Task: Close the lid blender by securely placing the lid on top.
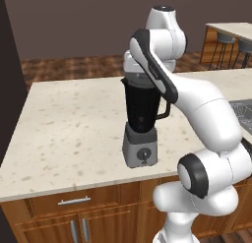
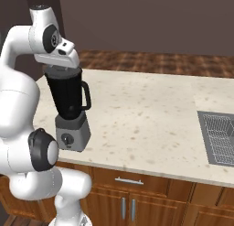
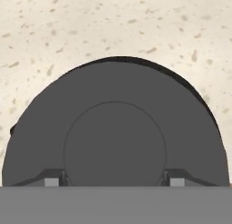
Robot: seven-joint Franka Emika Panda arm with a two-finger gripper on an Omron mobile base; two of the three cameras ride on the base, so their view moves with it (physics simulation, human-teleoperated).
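Your hand [image 3: 115,181] points straight down over the mouth of the blender [image 1: 141,120]. In the hand view its two fingertips [image 3: 53,181] stand wide apart, one at each side of the raised centre of the lid [image 3: 115,128], low against the bottom edge. The lid lies directly under the hand, a dark grey disc seen face-on. You cannot tell from these pictures whether the fingertips press on the lid or only flank it, so whether the hand has hold of it is unclear.

A thin black arc of the jar's rim [image 3: 181,80] peeks out beyond the far right edge of the lid, so the lid sits over the jar's mouth, a little off-centre. Whether it is seated flush on the rim cannot be made out.

From the base views, your arm rises, folds at the elbow and bends back down, with the wrist and hand stacked right above the jar. In the left base view the forearm crosses in front of the jar's top, hiding the hand and the lid. In the right base view the lid on the jar's mouth is in sight just below the hand.

Below the hand, the blender stands upright on the speckled desk [image 2: 146,110], handle [image 2: 86,98] turned away from the arm. Well off to the right of the hand, a sink [image 2: 219,136] is set into the desk, cut off by the picture's edge.
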